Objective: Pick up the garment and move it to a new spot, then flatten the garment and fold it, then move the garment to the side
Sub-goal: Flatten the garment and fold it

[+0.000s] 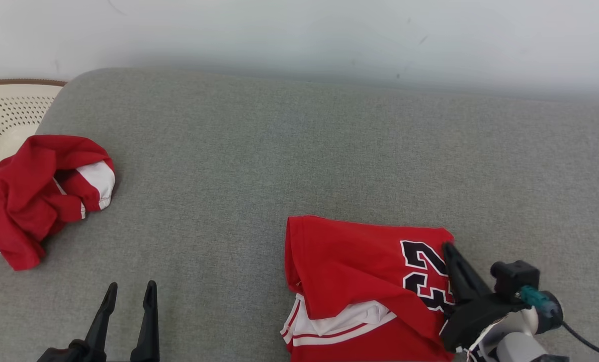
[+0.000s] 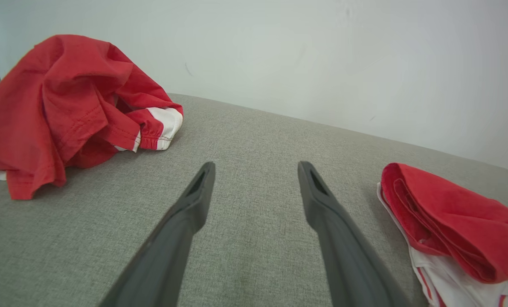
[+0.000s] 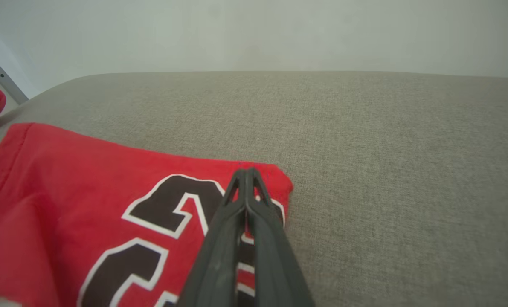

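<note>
The garment [image 1: 359, 261], a red jersey with a black and white number and white trim, lies folded at the lower right of the grey cushion [image 1: 279, 151]. It also shows in the left wrist view [image 2: 450, 213] and the right wrist view [image 3: 87, 179]. My right gripper [image 1: 447, 247] is shut, its two fingers pressed together, and the tips [image 3: 246, 171] rest over the jersey's far right corner beside the number. No cloth shows between the fingers. My left gripper [image 1: 131, 291] stands open at the lower left over bare cushion [image 2: 256, 168], well apart from the jersey.
A second red and white garment [image 1: 32, 196] lies crumpled at the cushion's left edge [image 2: 66, 106]. Behind it stands a cream perforated basket [image 1: 7, 110]. A pale wall [image 1: 329, 35] runs along the cushion's far side.
</note>
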Controlling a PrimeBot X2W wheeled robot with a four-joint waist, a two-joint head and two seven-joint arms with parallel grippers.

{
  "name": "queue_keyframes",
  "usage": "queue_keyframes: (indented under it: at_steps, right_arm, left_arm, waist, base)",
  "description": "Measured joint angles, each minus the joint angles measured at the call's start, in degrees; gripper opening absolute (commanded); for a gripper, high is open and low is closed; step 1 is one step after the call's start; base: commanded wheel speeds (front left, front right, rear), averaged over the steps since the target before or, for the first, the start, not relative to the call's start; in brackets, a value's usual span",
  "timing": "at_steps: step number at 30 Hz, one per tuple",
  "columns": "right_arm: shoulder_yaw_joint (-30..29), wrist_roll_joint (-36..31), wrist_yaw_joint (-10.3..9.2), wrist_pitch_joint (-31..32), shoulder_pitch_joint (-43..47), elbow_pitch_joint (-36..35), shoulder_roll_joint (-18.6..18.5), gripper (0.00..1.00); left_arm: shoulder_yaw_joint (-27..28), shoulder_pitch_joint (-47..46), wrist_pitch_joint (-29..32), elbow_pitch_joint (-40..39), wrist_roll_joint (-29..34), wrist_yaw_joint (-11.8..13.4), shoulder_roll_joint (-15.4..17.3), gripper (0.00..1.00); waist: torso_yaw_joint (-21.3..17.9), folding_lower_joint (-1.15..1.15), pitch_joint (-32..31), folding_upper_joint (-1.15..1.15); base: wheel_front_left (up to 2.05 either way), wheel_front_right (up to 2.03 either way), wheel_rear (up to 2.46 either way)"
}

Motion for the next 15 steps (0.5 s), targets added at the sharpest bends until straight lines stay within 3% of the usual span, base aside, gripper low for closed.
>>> queue_keyframes:
  at_steps: [5, 15]
  right_arm:
    - [3.3, 0.4, 0.00, -0.6, -1.5, 4.8, 0.4, 0.00]
    - [9.3, 0.9, 0.00, -0.7, -0.4, 0.7, 0.8, 0.00]
  left_arm:
    - [0.0, 0.0, 0.0, 0.0, 0.2, -0.2, 0.0, 1.00]
    - [0.0, 0.0, 0.0, 0.0, 0.1, -0.4, 0.0, 1.00]
  waist:
    - [0.5, 0.00, -0.1, 0.00]
    - [1.1, 0.00, -0.1, 0.00]
  base:
    - [0.00, 0.00, 0.00]
    - [0.00, 0.00, 0.00]
